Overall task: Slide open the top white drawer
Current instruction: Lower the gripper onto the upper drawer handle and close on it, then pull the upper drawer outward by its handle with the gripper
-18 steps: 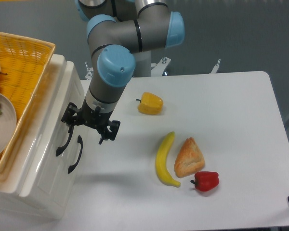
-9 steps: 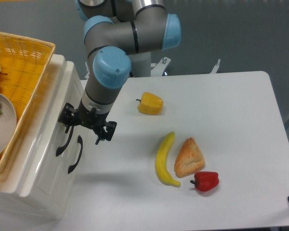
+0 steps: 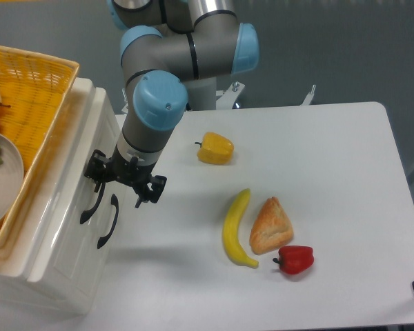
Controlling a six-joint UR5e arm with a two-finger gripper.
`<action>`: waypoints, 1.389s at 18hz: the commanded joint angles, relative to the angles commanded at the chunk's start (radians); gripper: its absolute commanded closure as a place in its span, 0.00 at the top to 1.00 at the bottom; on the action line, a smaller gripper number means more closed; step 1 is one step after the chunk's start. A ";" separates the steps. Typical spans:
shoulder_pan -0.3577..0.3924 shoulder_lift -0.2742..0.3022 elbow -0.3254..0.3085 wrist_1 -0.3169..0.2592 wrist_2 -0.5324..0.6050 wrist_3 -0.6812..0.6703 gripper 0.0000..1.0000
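Observation:
The white cabinet stands at the left of the table. The top white drawer (image 3: 67,196) looks pushed in, its front level with the cabinet face. Its curved black handle (image 3: 90,205) runs down the front, and the lower drawer's handle (image 3: 108,222) lies just right of it. My gripper (image 3: 121,185) hangs right in front of the upper end of these handles, open, with one finger close to the top handle's upper end and the other out over the table. I cannot tell whether a finger touches the handle.
A yellow wicker basket (image 3: 38,86) with a white plate (image 3: 3,181) sits on top of the cabinet. On the table lie a yellow pepper (image 3: 215,148), a banana (image 3: 235,229), a pastry (image 3: 270,225) and a red pepper (image 3: 294,259).
The gripper has shifted a little to the left, closer to the cabinet front and the top handle. The drawer has not moved.

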 joint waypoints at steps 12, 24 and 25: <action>-0.005 0.005 0.000 0.005 -0.002 -0.048 0.61; -0.005 0.006 0.000 0.005 -0.003 -0.055 0.41; -0.005 0.008 0.000 0.005 -0.003 -0.060 0.38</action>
